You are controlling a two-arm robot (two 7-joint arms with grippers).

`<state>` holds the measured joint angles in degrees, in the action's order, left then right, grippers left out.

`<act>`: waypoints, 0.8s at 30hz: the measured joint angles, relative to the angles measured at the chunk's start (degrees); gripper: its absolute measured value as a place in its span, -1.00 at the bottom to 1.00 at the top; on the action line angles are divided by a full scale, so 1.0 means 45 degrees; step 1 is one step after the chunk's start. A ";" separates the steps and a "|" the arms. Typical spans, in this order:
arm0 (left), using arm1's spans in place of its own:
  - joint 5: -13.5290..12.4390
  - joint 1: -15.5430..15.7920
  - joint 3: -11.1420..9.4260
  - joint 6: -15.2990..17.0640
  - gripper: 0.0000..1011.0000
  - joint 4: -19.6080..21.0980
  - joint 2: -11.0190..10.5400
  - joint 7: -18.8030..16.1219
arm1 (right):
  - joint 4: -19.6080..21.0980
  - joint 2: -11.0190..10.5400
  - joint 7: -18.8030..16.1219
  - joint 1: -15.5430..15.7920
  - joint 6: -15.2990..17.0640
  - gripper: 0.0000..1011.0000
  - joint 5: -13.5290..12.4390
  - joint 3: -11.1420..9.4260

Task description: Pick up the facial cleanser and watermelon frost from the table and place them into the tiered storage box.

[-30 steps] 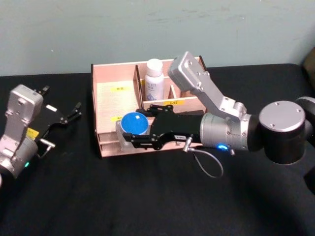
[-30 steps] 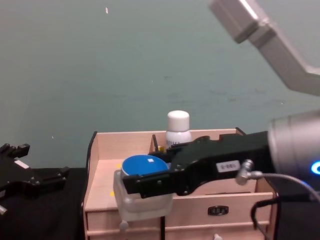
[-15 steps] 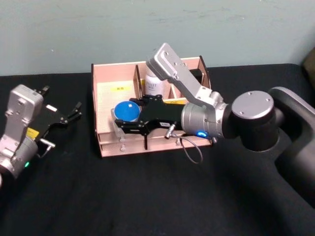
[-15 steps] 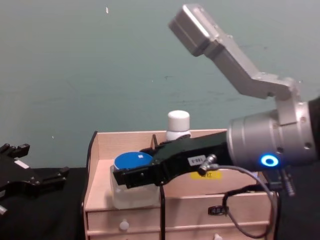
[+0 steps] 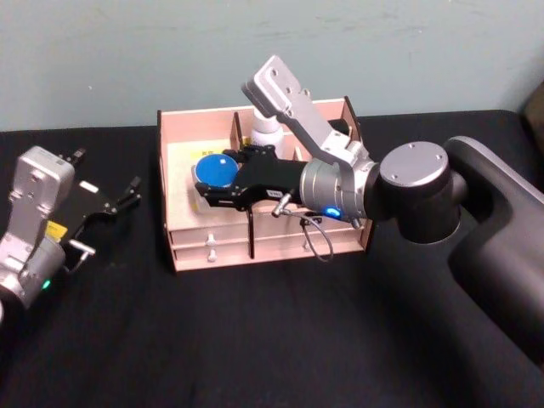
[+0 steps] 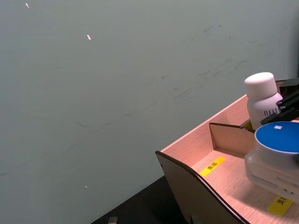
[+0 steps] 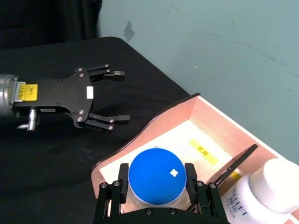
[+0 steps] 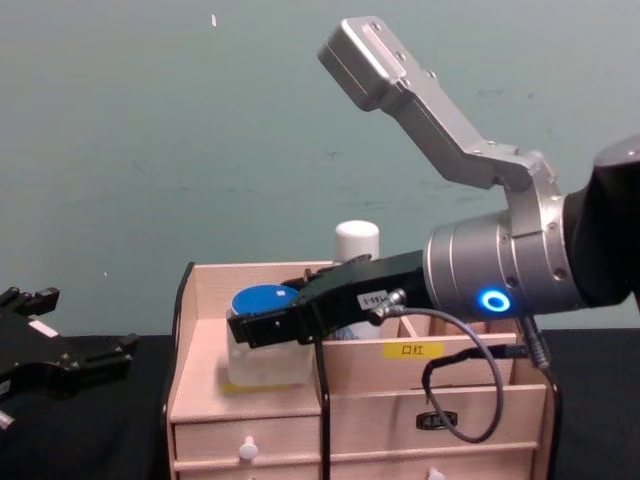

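Lowering the blue-lidded jar into the left bay

Reaching in from the right of the head frame, the right gripper (image 5: 217,183) has its fingers (image 7: 122,179) clenched on the watermelon frost (image 5: 213,171), one on each side of the jar just under the blue lid. That side grip leaves the jar's base free, so it can be set flat on the compartment floor. The jar sits upright, its short axis vertical and its lid facing up, over the wide left compartment of the tiered storage box (image 5: 166,157), which stands at upper centre of the head frame. From the chest view its base looks at or very near the floor, though contact cannot be confirmed.

Behind it, towards the top of the head frame, the facial cleanser (image 8: 357,242) already stands upright in a rear compartment, cap up, long axis vertical. Half the task therefore appears done.

At the left edge of the head frame the left gripper (image 5: 119,197) rests parked above the black surface (image 5: 255,340), fingers spread and holding nothing, well apart from the box
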<state>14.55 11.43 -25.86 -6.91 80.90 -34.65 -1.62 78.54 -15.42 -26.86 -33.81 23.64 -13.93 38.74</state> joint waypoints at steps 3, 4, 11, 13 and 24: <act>0.0000 -0.0001 -0.0001 0.0000 1.00 -0.0001 0.0000 0.0000 | -0.0235 0.0162 0.0000 -0.0087 -0.0059 0.44 0.0072 -0.0097; 0.0000 -0.0001 -0.0001 0.0000 1.00 -0.0001 0.0000 0.0000 | -0.0295 0.0200 -0.0001 -0.0109 -0.0083 0.44 0.0093 -0.0116; 0.0000 0.0000 0.0000 0.0000 1.00 0.0000 0.0000 0.0000 | -0.0867 0.0547 -0.0086 -0.0289 -0.0275 0.44 0.0276 -0.0212; 0.0000 -0.0001 0.0000 0.0001 1.00 -0.0001 0.0000 0.0000 | -0.1008 0.0633 -0.0127 -0.0331 -0.0319 0.44 0.0344 -0.0211; 0.0000 0.0000 -0.0001 0.0000 1.00 -0.0001 0.0000 0.0000 | -0.1481 0.0982 -0.0167 -0.0462 -0.0331 0.44 0.0699 -0.0130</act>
<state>14.55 11.43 -25.86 -6.91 80.90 -34.65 -1.62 71.88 -11.00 -27.61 -35.89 22.15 -10.78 38.16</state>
